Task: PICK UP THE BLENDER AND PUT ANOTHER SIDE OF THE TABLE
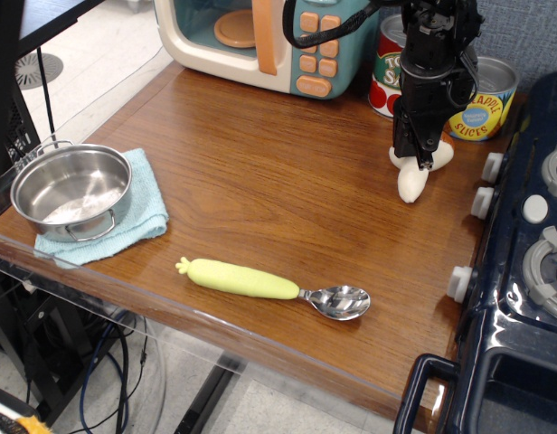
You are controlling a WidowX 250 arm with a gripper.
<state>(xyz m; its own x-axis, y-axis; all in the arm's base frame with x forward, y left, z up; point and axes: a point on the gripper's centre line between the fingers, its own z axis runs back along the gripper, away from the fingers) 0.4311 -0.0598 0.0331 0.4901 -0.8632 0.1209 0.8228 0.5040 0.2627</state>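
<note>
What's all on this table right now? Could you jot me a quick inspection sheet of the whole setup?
Surface: brown wood-grain table, clear plastic front edge.
Job's things: the blender, a cream-white mushroom toy, lies at the far right near the stove.
Clutter: spoon with yellow-green handle near the front; steel pot on a blue cloth at left; toy microwave at the back; two cans behind the arm.
Grippers: gripper is down on the blender's upper end; whether the jaws have closed cannot be told.
Cables: black cable loops from the arm across the microwave; more under the table.
Surroundings: dark blue toy stove at right.
</note>
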